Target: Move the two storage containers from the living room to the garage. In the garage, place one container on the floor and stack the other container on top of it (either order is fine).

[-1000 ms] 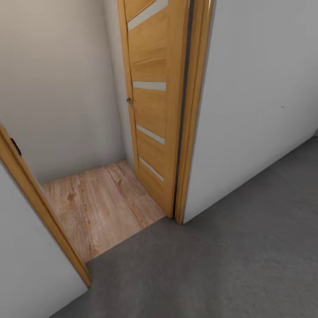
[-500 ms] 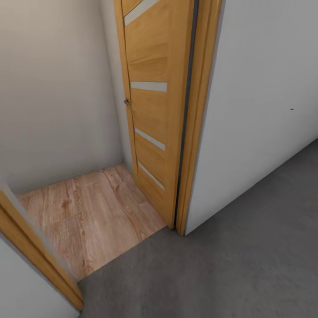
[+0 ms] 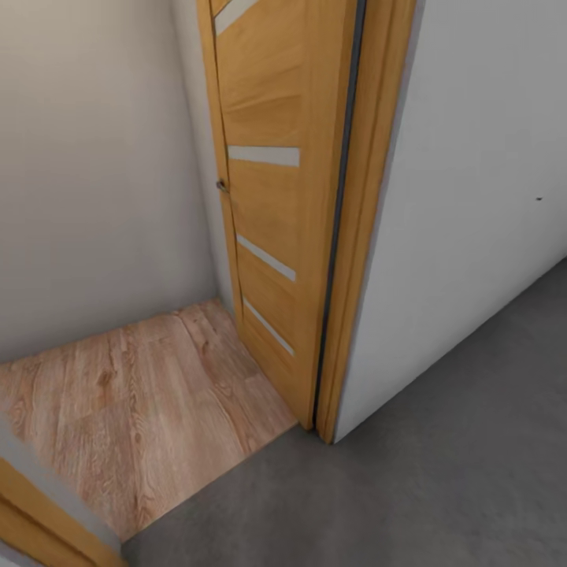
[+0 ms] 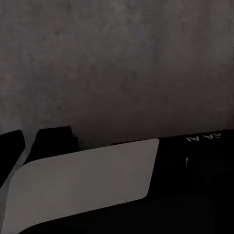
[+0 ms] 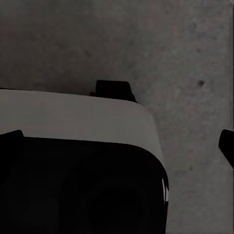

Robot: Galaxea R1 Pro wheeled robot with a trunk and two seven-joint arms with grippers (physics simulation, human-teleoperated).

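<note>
Standing open, a honey-coloured wooden door (image 3: 272, 205) meets dark grey concrete floor (image 3: 441, 480) beside light wood-plank flooring (image 3: 134, 409). Wrist views show robot bodywork over concrete. I cannot tell either gripper's state.

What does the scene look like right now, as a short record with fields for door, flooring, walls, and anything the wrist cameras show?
door: wooden door with pale horizontal strips, swung open into the doorway
door frame: wooden jamb beside it
near flooring: dark grey concrete floor
far flooring: light wood planks past the threshold
walls: plain white wall
wrist cameras: concrete floor under dark robot parts
claws: state cannot be told
</note>
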